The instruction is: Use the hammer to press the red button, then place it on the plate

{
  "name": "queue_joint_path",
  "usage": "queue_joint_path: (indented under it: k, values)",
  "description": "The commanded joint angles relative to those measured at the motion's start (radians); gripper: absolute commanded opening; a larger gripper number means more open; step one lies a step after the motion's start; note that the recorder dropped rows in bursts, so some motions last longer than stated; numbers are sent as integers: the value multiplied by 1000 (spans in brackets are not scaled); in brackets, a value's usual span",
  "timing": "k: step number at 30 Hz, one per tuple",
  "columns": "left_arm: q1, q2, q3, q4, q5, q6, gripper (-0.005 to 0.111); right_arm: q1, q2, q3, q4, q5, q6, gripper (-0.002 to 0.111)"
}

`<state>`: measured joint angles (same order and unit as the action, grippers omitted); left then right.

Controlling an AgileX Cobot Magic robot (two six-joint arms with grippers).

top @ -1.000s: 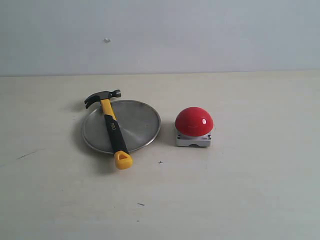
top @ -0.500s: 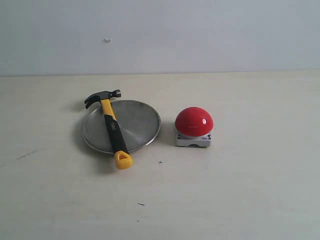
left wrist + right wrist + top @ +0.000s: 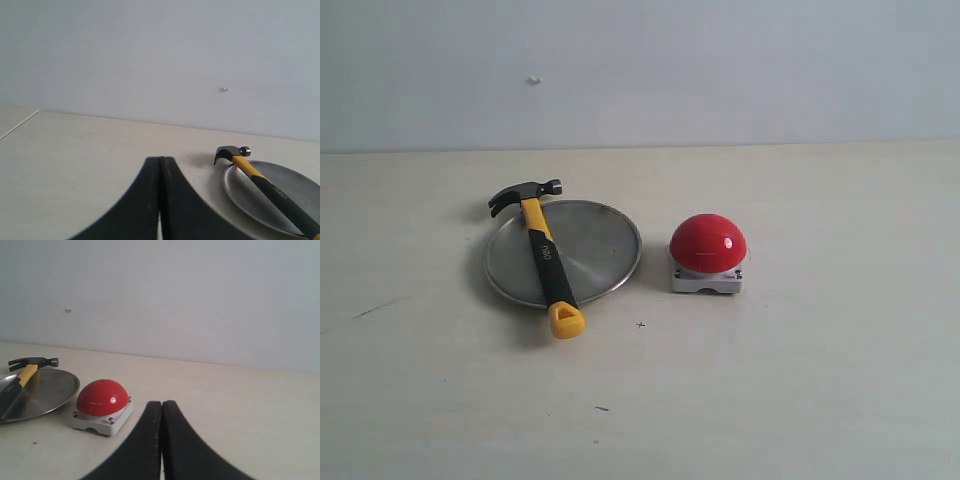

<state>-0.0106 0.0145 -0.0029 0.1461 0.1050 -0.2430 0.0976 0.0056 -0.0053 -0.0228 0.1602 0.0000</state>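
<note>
The pale surface [image 3: 800, 380] carries everything. The round silver plate [image 3: 595, 245] lies flat on it. The hammer [image 3: 547, 262] rests across the plate's left part. Its dark head sticks out past the plate's far rim and its yellow end past the near rim. The red button [image 3: 708, 243] sits on its grey base just right of the plate, not touching it. The left hand [image 3: 160, 162] and the right hand [image 3: 162, 405] are both closed, fingers pressed together, gripping nothing, each well back from the plate.
</note>
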Motion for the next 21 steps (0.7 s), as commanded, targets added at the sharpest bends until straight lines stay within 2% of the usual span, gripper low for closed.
queue_joint_path:
  k: [1, 7, 21]
  values:
    - [2, -5, 3, -1, -1, 4, 0, -30, -6, 5, -42, -13, -7, 0]
    - [2, -5, 3, -1, -1, 4, 0, -159, -6, 5, -16, -13, 9, 0]
    - [2, -5, 3, -1, -1, 4, 0, -163, -6, 5, 9, -13, 8, 0]
